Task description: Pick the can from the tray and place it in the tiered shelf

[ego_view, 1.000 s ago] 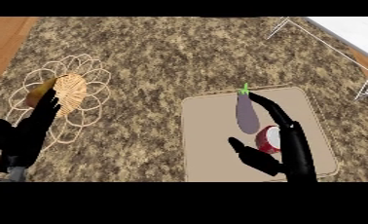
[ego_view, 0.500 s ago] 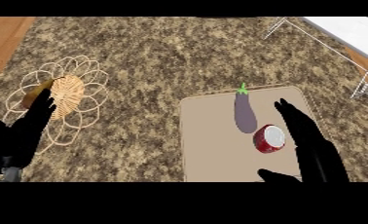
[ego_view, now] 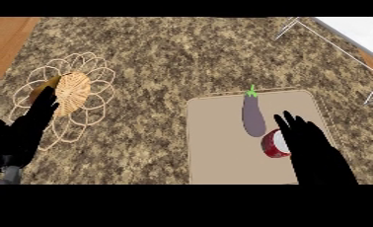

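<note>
No readable text anywhere.

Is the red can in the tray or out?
In: the red can sits on the beige rectangular tray, beside the purple eggplant.

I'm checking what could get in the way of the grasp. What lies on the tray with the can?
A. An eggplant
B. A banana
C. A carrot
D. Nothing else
A: a purple eggplant with a green stem lies on the tray, just up and to the left of the red can.
</note>
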